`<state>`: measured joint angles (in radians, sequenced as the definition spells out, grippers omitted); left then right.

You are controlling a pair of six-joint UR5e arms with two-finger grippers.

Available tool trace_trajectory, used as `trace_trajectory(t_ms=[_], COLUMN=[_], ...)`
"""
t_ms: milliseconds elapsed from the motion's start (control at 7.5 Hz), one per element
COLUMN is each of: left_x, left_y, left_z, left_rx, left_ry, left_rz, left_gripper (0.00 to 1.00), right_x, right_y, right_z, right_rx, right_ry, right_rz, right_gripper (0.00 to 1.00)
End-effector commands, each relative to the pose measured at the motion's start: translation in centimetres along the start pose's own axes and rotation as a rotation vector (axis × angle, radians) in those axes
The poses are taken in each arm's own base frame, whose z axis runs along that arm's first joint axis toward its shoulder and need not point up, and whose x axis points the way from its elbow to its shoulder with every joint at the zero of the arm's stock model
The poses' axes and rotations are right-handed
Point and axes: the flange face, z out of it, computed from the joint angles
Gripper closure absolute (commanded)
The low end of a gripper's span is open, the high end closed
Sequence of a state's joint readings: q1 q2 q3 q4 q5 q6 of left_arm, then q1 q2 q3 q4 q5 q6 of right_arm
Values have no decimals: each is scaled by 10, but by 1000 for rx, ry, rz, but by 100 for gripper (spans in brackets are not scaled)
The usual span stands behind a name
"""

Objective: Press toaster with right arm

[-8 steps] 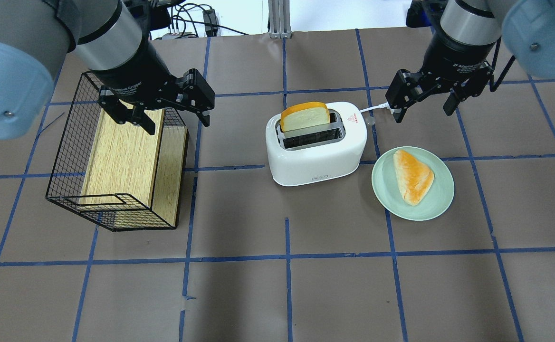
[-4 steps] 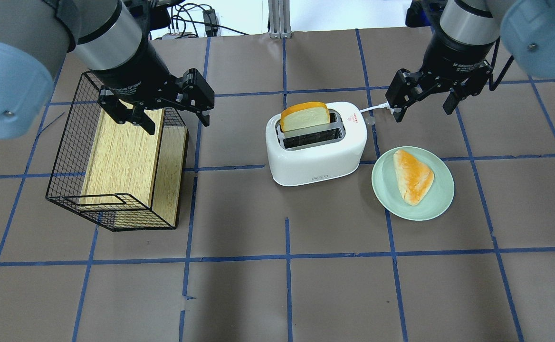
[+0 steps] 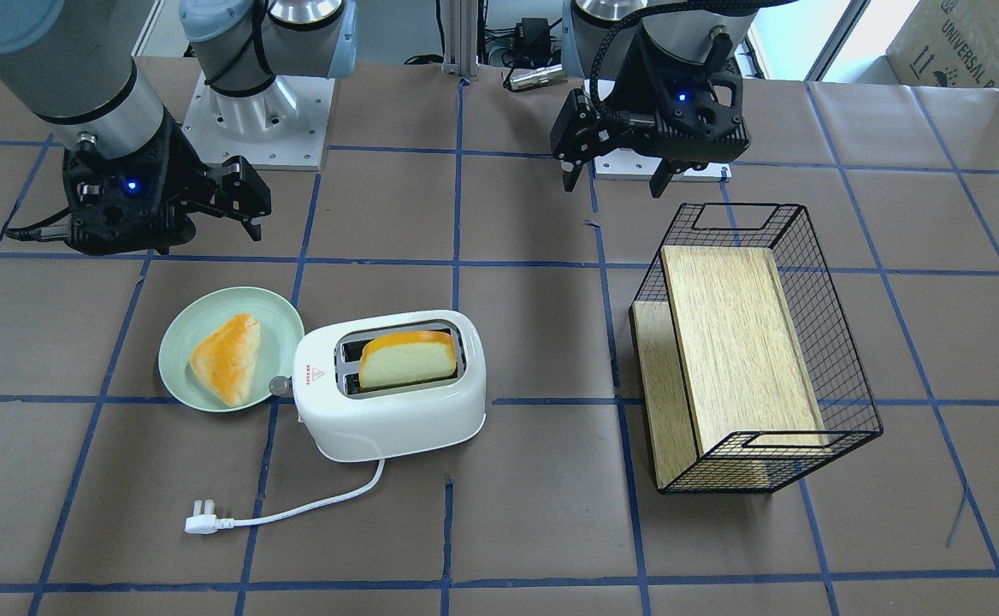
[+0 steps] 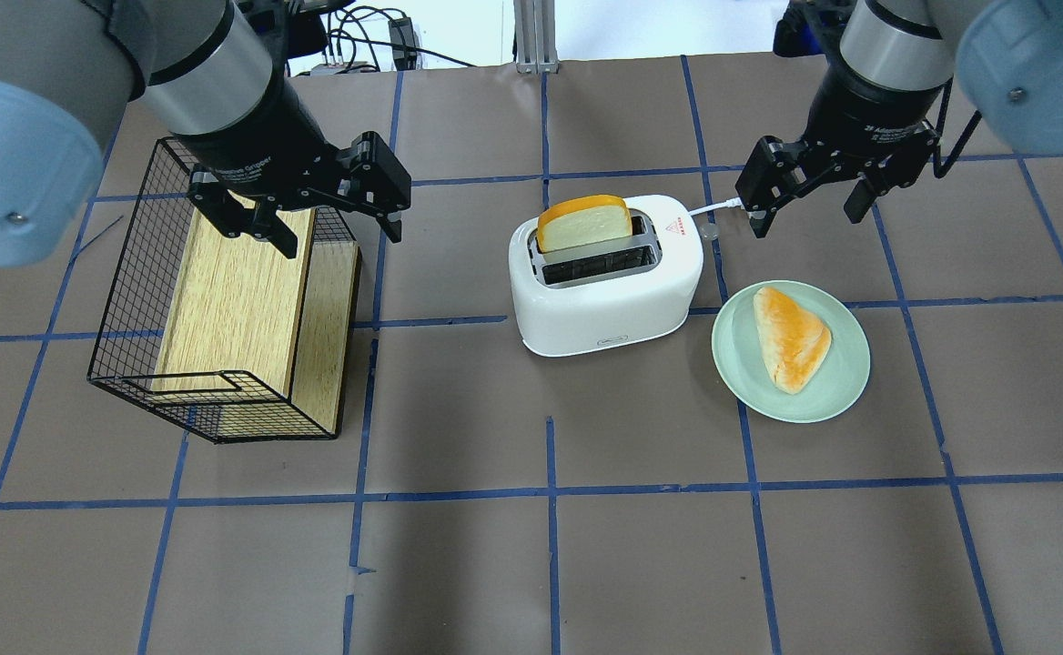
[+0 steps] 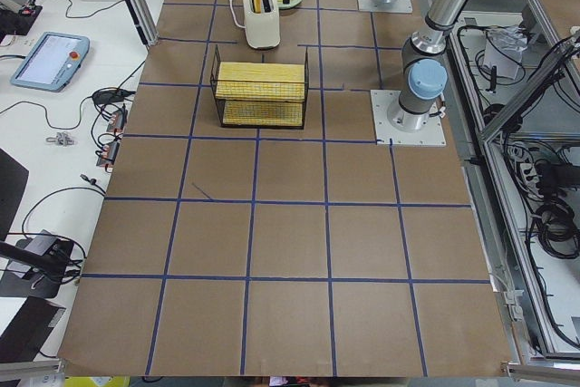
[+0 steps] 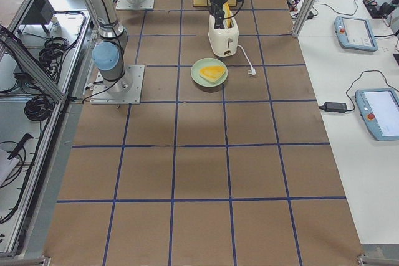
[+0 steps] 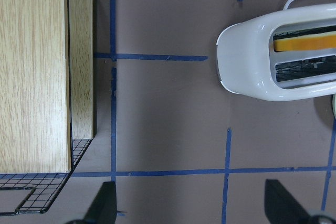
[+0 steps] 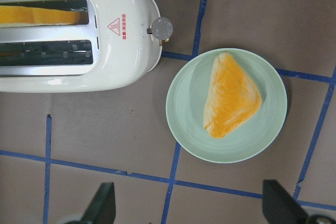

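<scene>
The white toaster (image 4: 604,291) stands mid-table with a bread slice (image 4: 583,223) upright in its far slot. Its red triangle label and grey knob (image 8: 161,27) are on the end facing the plate. The toaster also shows in the front-facing view (image 3: 397,419). My right gripper (image 4: 804,214) is open and empty. It hovers to the right of the knob end, high above the plate area, apart from the toaster. Its fingertips (image 8: 102,203) frame the right wrist view. My left gripper (image 4: 340,232) is open and empty above the gap between the basket and the toaster.
A pale green plate (image 4: 836,400) with a triangular bun (image 4: 791,337) lies right of the toaster. A black wire basket (image 4: 131,300) holding a wooden board (image 4: 231,300) lies on its side at left. The cord ends in a plug (image 3: 202,522) on the far side.
My right gripper has barely moved, still open. The left arm, toaster and plate have not moved.
</scene>
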<state>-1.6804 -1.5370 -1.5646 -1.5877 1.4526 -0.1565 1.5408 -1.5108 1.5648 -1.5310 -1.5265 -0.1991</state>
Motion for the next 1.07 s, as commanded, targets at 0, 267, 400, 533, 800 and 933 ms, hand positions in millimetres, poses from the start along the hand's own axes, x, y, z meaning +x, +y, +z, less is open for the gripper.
trace_trajectory(t_ms=[0, 267, 400, 533, 800, 933], left_x=[0, 0, 1, 1, 0, 0], left_y=[0, 0, 0, 0, 0, 0], left_z=[0, 0, 0, 0, 0, 0], left_rx=[0, 0, 0, 0, 0, 0], left_ry=[0, 0, 1, 1, 0, 0], left_rz=[1, 1, 1, 1, 1, -1], left_gripper=[0, 0, 0, 0, 0, 0], right_x=[2, 12, 14, 17, 16, 9], right_y=[-4, -11, -16, -40, -53, -52], right_z=[8, 10, 26, 60, 88, 101], right_rx=[-14, 21, -4, 11, 48, 48], right_ry=[-4, 43, 50, 61, 76, 45], right_rz=[-152, -563, -624, -755, -899, -1001], right_gripper=[2, 21, 56, 67, 79, 80])
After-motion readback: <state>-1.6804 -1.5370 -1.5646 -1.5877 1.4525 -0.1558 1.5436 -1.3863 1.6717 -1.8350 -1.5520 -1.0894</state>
